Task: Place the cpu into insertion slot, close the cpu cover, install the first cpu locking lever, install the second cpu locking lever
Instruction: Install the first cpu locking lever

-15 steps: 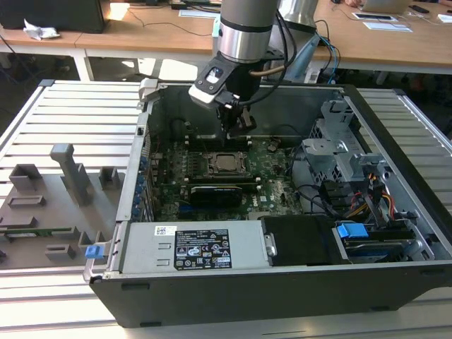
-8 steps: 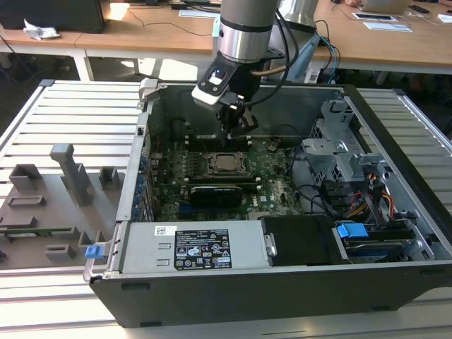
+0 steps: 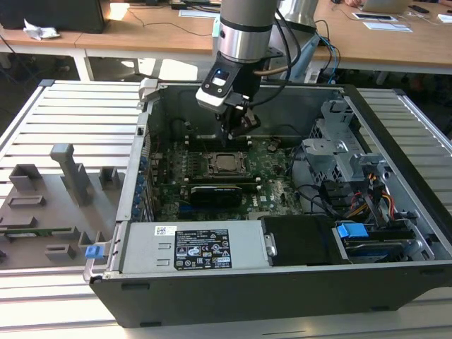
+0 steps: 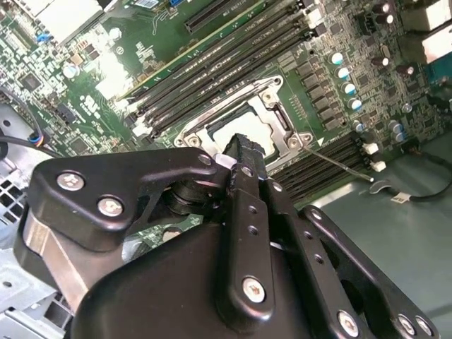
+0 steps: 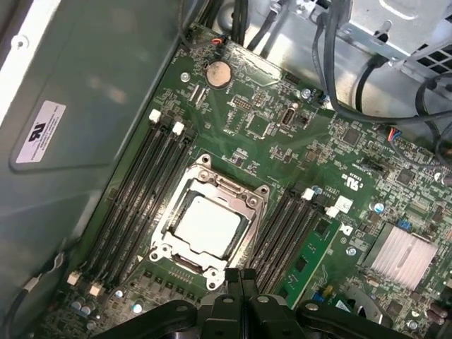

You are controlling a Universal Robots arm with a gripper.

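Now hovering with gripper (image 5: 240, 277) pinched closed, empty, just above the cpu (image 5: 207, 224) sitting in the slot (image 5: 187, 263).

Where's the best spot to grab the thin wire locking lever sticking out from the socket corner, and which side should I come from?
Probably near its free end: the locking lever is a thin bare rod running out from the insertion slot corner over the memory slots. Come from above with the pincer straddling the rod crosswise.
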